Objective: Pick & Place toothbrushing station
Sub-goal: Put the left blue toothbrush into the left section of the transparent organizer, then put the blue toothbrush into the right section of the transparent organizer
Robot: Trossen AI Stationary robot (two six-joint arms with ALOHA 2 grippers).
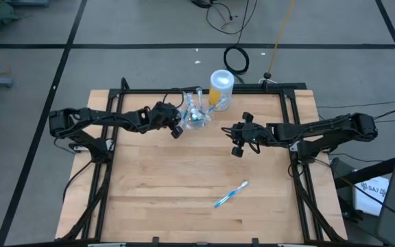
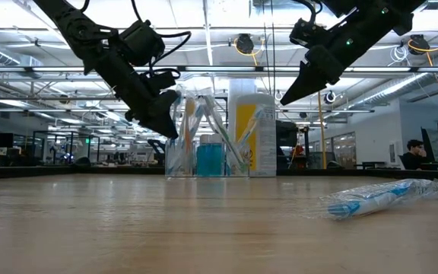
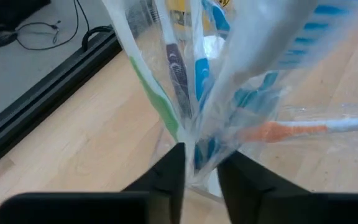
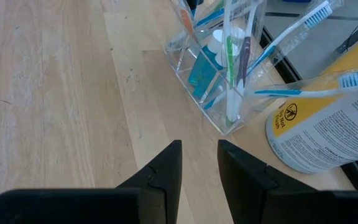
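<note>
The toothbrushing station, a clear cup, stands on its base at the table's far middle. Several toothbrushes lean in it, some in clear wrappers. My left gripper slants down at the cup's left side. Its fingers stand a little apart, with a wrapped blue toothbrush between them. My right gripper hovers above the table to the right of the cup and nearer than it, fingers a little apart with nothing between them. Another wrapped blue toothbrush lies flat near the table's front. My left gripper has the lower part of a clear-wrapped blue toothbrush in the gap between its two fingers, coming at it slanting down from the table's left. The brush leans upright in the cup. Whether the fingers touch the wrapper, I cannot tell.
A yellow container with a white lid stands right behind the cup at the far edge. Black frame rails run along the table's left and right sides. Bare wood lies in the middle between the arms and the loose toothbrush.
</note>
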